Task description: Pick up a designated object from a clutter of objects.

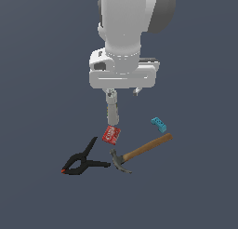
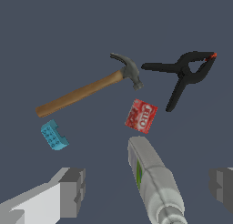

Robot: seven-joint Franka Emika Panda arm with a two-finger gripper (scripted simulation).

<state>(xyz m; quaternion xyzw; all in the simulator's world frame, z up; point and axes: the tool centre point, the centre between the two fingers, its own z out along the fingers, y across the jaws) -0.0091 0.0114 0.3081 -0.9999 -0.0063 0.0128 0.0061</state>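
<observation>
The small teal-blue studded block (image 1: 159, 124) lies on the dark floor beside the end of the hammer's wooden handle; it also shows in the wrist view (image 2: 54, 135). My gripper (image 1: 123, 90) hangs well above the clutter, open and empty. In the wrist view the gripper (image 2: 148, 189) has its grey fingers (image 2: 73, 191) spread wide, with the grey bottle (image 2: 154, 182) below, between them. The teal block sits off to the side of the gripper, toward the exterior view's right.
The wooden-handled hammer (image 1: 144, 151) lies diagonally below the block. A small red box (image 1: 111, 135) sits at the end of the grey bottle (image 1: 112, 111). A black spring clamp (image 1: 83, 162) lies at the exterior view's left.
</observation>
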